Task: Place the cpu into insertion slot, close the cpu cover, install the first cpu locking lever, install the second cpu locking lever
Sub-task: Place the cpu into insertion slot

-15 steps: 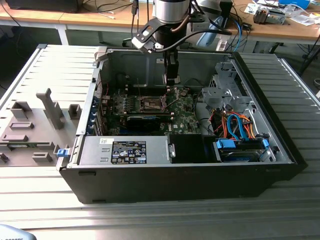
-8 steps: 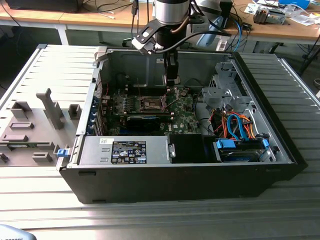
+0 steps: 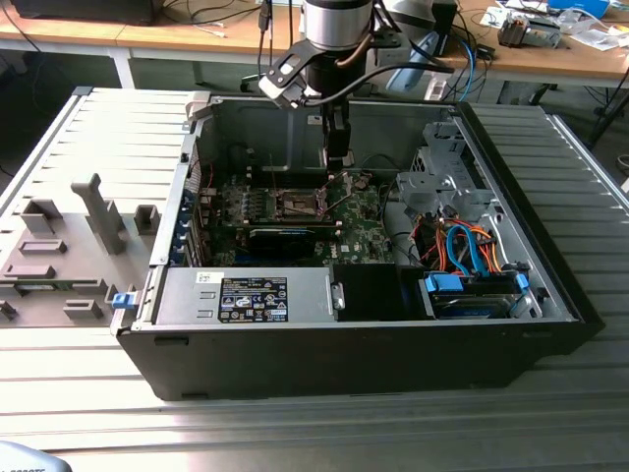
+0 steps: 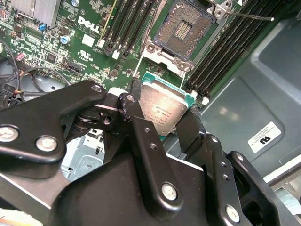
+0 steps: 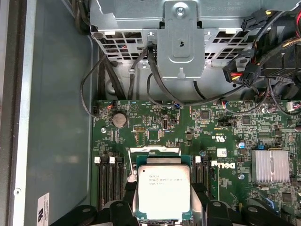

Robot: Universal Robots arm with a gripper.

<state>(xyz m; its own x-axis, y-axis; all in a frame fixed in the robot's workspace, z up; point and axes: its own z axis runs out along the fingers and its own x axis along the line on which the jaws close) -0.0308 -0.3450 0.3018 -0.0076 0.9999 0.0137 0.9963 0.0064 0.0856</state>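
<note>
Gripper point(image 4: 161, 115) clamped on two edges of the cpu point(image 5: 163, 190), held above the board point(image 5: 225, 136), short of the open slot point(image 4: 181, 30); judged need: keep it flat and square to the slot.

exterior view: up high, angled down into open black computer case point(image 3: 344, 359) | both wrist views: close over green motherboard point(image 5: 188, 127), sharing silvery-grey square cpu point(image 5: 163, 190)
</note>
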